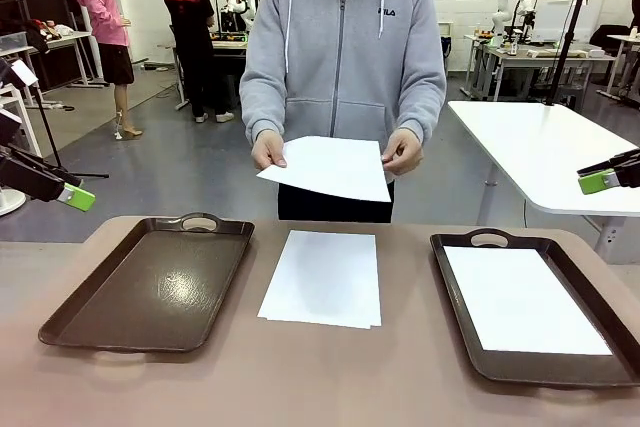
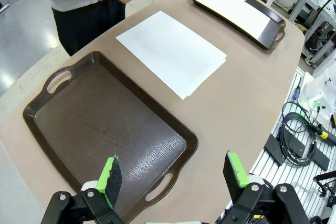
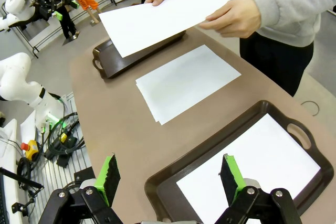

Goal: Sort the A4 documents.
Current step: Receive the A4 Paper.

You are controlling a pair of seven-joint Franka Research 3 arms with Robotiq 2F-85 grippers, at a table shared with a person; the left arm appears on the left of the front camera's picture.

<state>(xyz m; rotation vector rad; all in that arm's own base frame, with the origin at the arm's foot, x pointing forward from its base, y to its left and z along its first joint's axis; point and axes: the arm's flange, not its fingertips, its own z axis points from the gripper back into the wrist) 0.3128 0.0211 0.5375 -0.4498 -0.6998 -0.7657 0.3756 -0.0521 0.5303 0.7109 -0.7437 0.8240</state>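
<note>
Held sheet (image 1: 325, 167): white A4, in the air over the table's far edge, beyond the stack. Long axis runs near side to far side; the near edge dips a little toward the robot.
Hands: one hand (image 1: 268, 150) and the other hand (image 1: 403, 152), both the person's, one closed on the held sheet's left edge, the other on its right edge.
Stack (image 1: 322, 277): white sheets lying flat on the table between the two trays, touching neither. Long axis runs near side to far side. The edges are slightly offset at one near corner; the number of sheets cannot be told.
Tray sheet (image 1: 522, 299): one white sheet, flat on the floor of the right tray, long axis along the tray's length, near to far.
Right tray (image 1: 452, 297): dark brown, handle slot at the far end; holds the tray sheet.
Left tray (image 1: 160, 292): dark brown and glossy, its bare floor showing rim to rim, long axis near to far.
Left gripper (image 2: 171, 163): raised, looking down on the left tray; jaws spread wide, nothing between them.
Right gripper (image 3: 168, 162): raised, looking down on the right tray; jaws spread wide, gripping nothing.
Table (image 1: 300, 377): brown top, carrying both trays and the stack.
</note>
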